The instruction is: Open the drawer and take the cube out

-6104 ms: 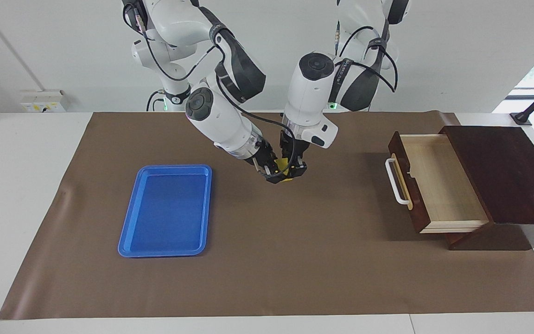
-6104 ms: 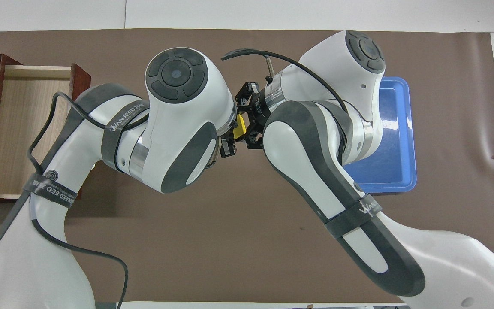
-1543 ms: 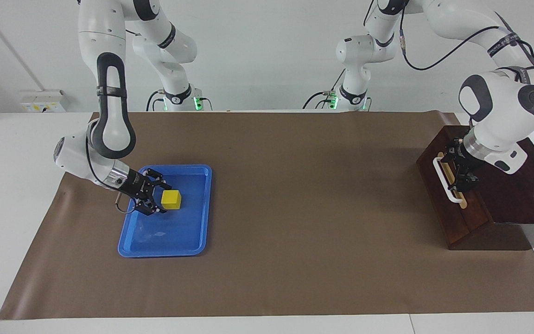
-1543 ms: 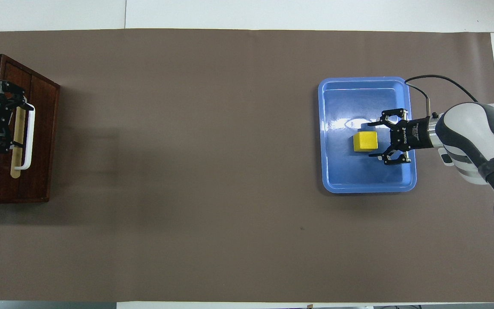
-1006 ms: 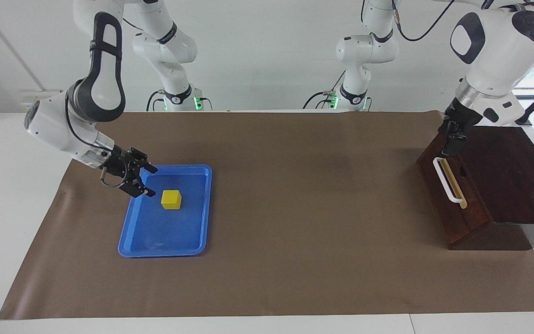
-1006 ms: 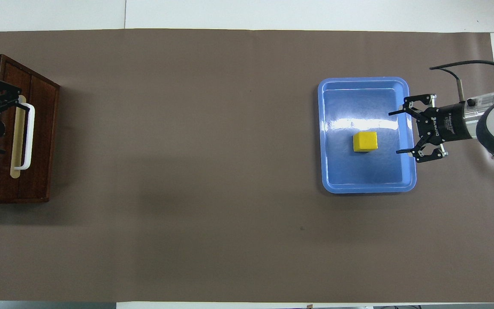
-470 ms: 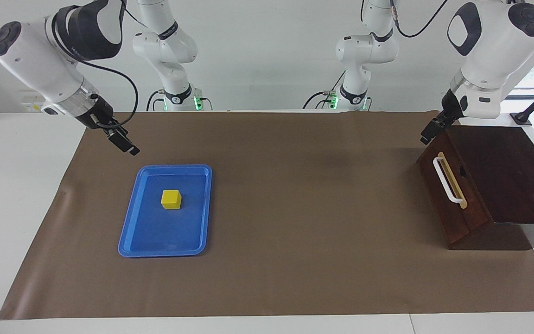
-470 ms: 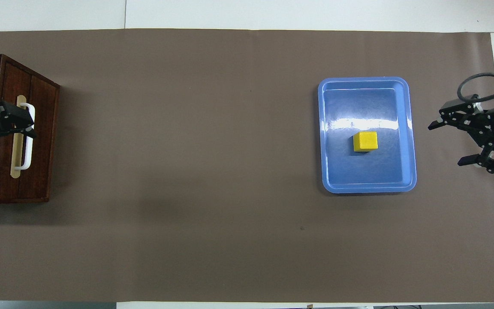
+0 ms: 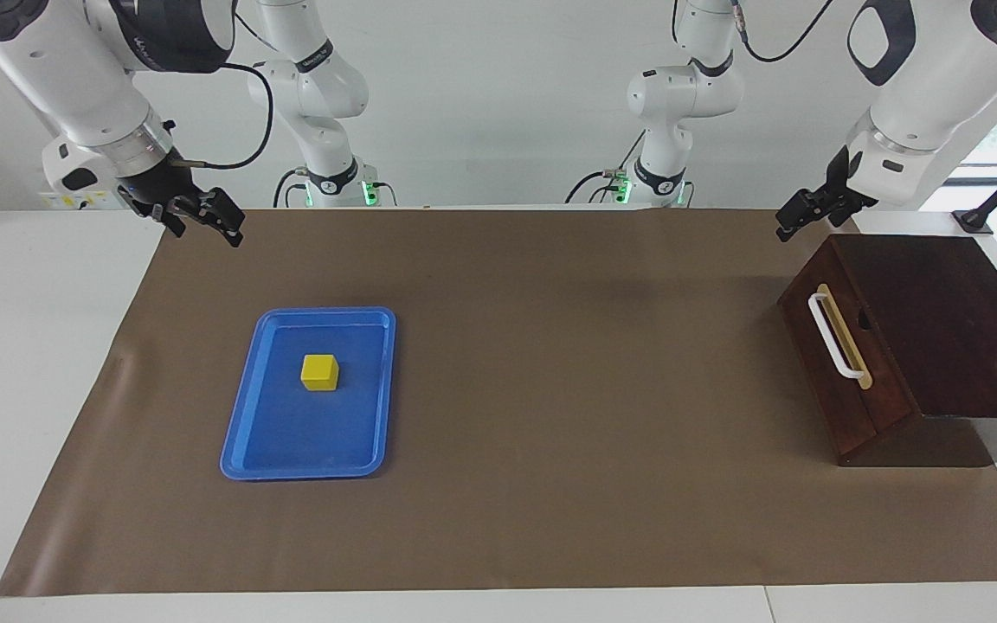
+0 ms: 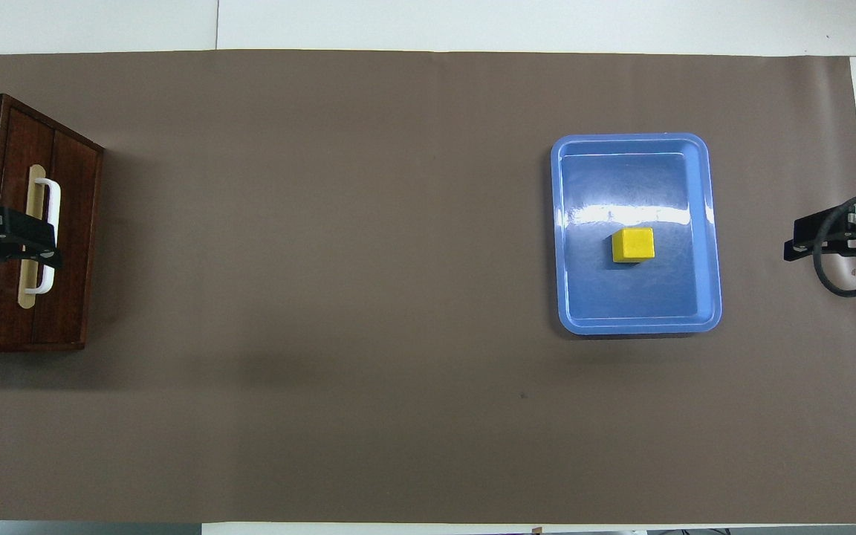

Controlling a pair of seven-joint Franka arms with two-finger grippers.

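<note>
Already my left gripper [image 9: 797, 221] and right gripper [image 9: 204, 221] hung spread and empty above the table's ends, the drawer [image 9: 840, 346] was shut, and the yellow cube [image 9: 319, 371], seemingly light and rigid, best pinched across flat sides, sat in the blue tray [image 9: 291, 450].

cube [image 9: 319, 371]: yellow | tray [image 9: 243, 450]: blue | drawer [image 9: 827, 372]: dark brown, apparently wood-grained | handle [image 9: 829, 334]: white
</note>
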